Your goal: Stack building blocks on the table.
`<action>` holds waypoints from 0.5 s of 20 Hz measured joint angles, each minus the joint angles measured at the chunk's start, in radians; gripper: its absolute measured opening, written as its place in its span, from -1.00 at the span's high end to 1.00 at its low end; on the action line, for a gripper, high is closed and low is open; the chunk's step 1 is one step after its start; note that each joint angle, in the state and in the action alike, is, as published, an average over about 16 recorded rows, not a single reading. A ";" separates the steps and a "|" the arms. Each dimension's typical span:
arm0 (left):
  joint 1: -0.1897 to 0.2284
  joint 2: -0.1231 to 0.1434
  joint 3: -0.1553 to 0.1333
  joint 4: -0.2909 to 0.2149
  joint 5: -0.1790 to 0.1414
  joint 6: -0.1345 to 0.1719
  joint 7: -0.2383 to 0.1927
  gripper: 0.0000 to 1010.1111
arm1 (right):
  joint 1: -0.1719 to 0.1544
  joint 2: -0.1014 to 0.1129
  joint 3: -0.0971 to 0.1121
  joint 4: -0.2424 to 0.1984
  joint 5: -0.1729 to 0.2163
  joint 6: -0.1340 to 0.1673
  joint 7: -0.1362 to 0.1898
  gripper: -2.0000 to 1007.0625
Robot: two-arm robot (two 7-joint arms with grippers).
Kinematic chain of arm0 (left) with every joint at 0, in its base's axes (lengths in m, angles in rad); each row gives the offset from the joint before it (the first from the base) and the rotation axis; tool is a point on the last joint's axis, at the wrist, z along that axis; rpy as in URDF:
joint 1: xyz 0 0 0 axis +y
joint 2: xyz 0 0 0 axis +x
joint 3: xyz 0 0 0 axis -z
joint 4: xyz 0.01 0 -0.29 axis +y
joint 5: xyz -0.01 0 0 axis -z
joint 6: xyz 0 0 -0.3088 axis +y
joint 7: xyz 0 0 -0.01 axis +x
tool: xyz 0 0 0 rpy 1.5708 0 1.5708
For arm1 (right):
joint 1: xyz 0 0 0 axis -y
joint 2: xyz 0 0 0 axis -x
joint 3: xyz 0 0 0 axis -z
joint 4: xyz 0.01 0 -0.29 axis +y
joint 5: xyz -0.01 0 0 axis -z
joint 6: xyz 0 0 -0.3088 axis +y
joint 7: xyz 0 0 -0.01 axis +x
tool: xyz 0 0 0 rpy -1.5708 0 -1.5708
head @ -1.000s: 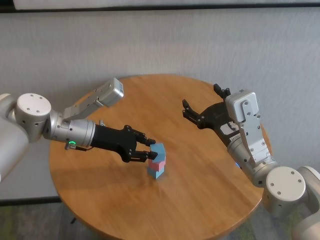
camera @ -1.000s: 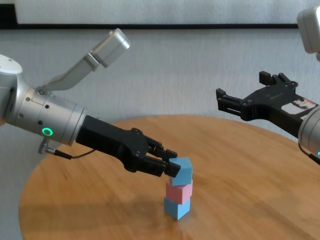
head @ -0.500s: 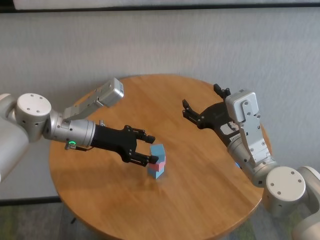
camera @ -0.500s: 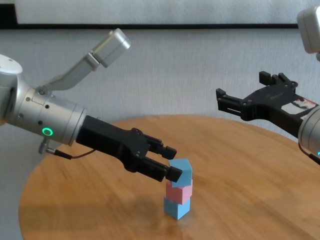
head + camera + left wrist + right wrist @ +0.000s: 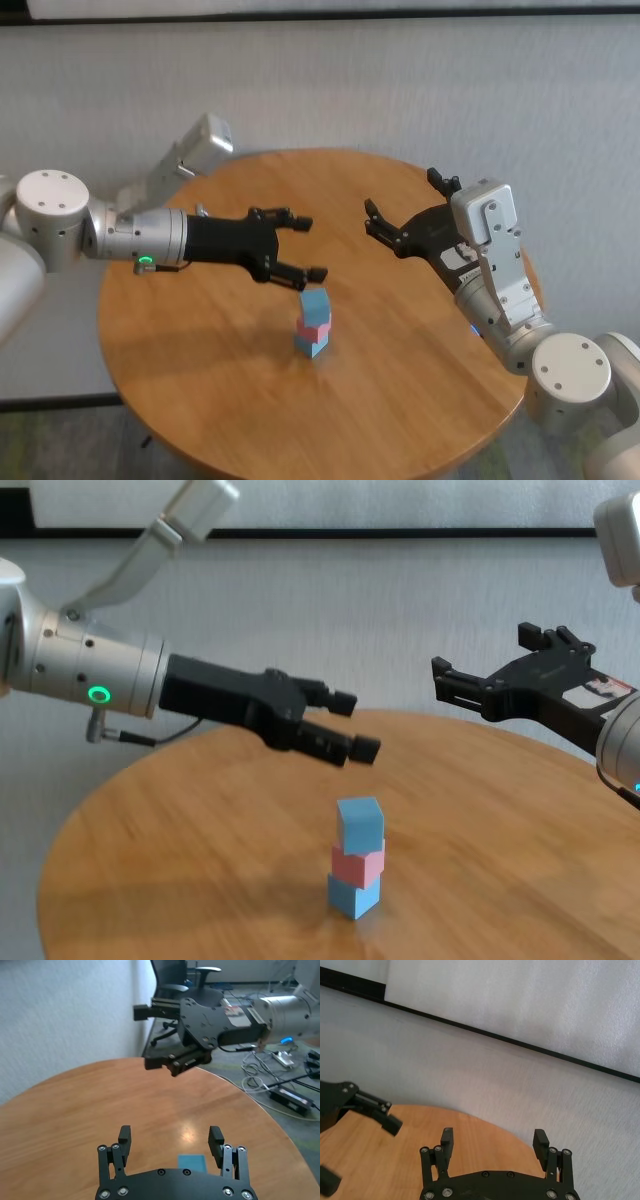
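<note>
Hovering with fingers apart and empty, the left gripper [image 5: 345,725] sits just above and behind the stack [image 5: 358,858], nearer to it than the right gripper [image 5: 490,690], which hangs open well off to the far right. Three blocks stand upright mid-table [image 5: 180,860]: blue, one pink, blue on top [image 5: 360,823]. Two blue, one pink.

The robot's arms are shiny silver tubes with big round joints, and the left one has a small green ring light and a thin dark cable just behind the black wrist. Each arm ends in a black claw, the left claw [image 5: 345,725] and the right claw [image 5: 497,670], with square finger pads. Small silver screws sit in a row behind the fingers [image 5: 124,1135], and the right arm has a boxy grey-white part behind its claw.
</note>
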 joint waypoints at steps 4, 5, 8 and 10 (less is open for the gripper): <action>0.051 0.034 -0.050 -0.104 -0.036 0.030 0.113 -0.95 | -0.001 -0.001 0.001 -0.002 0.002 -0.002 0.002 -1.00; 0.069 0.042 -0.066 -0.136 -0.046 0.041 0.150 -0.97 | -0.003 -0.001 0.002 -0.004 0.004 -0.003 0.004 -1.00; 0.127 0.061 -0.113 -0.231 -0.072 0.075 0.266 -0.98 | -0.009 -0.005 0.008 -0.014 0.013 -0.006 0.010 -1.00; 0.166 0.070 -0.144 -0.295 -0.087 0.097 0.346 -0.98 | -0.016 -0.007 0.014 -0.023 0.021 -0.006 0.017 -1.00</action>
